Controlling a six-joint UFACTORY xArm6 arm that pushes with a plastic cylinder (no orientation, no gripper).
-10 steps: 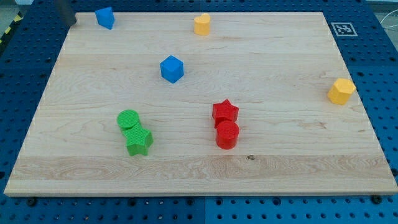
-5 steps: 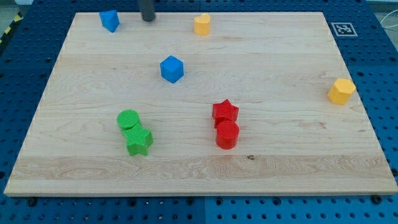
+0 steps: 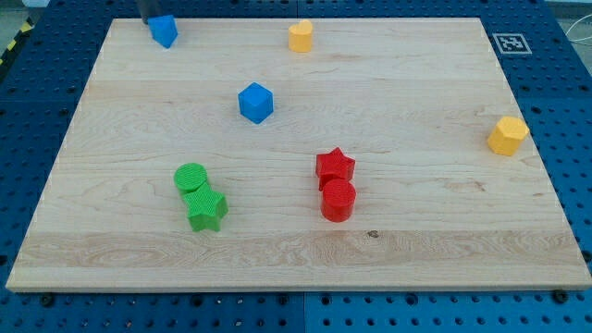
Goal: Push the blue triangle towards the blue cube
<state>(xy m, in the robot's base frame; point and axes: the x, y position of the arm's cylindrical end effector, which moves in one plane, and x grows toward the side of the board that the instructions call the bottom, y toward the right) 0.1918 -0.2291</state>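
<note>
At the board's far-left corner my tip [image 3: 149, 18] touches the small blue plastic triangle [image 3: 164, 30]; there's no gripper. I should push steadily toward the blue plastic cube [image 3: 256, 102], staying centred.

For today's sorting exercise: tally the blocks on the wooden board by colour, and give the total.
Blue: 2, triangle, cube
Yellow: 2
Red: 2, star, cylinder
Green: 2, cylinder, star
Total: 8
</note>
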